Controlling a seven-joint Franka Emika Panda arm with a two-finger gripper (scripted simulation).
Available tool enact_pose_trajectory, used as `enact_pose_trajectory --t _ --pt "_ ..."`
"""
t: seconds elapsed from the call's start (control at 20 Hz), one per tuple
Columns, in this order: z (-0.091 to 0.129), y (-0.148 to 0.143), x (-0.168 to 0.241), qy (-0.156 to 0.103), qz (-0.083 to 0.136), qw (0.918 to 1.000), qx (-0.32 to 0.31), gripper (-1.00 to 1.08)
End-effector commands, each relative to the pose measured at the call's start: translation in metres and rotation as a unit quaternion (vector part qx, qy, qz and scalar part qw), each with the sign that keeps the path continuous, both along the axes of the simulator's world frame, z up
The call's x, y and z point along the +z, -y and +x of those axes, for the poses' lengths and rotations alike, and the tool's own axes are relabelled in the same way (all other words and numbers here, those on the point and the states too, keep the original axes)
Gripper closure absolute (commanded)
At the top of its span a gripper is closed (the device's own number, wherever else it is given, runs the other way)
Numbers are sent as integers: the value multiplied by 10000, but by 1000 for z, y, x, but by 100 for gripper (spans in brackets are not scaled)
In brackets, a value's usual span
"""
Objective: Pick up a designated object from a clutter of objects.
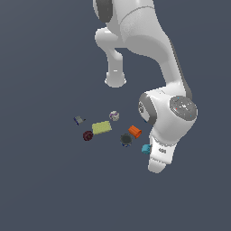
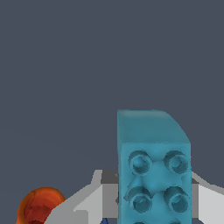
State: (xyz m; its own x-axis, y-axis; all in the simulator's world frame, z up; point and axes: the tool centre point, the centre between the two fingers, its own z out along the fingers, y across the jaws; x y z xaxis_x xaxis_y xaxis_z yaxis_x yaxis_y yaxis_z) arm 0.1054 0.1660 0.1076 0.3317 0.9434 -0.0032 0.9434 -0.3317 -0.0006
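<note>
Closest to the wrist camera, the cyan studded block (image 2: 154,168) is seen between the grey fingers (image 2: 83,203) of the gripper (image 2: 148,201), apparently clasped, though contact is partly hidden. Beside them an orange cylinder (image 2: 39,206) is glimpsed. In the exterior view, the block (image 1: 145,149) is found just beside the arm's hand, near the orange cylinder (image 1: 135,131) and yellow-green slab (image 1: 101,127).

Plain dark slate-grey floor (image 1: 40,189)

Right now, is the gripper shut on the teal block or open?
Shut on it, apparently: in the wrist view the teal block fills the gap, a grey finger against each side. Actual contact cannot be confirmed.
</note>
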Motion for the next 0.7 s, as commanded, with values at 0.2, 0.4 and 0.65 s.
enact_pose_trajectory --t 0.2,0.4,0.65 --pt "-25 25 51 9 -8 10000 -1 108" --pt "-41 41 83 9 -8 10000 -1 108" --pt "-61 61 124 9 -5 10000 0 108"
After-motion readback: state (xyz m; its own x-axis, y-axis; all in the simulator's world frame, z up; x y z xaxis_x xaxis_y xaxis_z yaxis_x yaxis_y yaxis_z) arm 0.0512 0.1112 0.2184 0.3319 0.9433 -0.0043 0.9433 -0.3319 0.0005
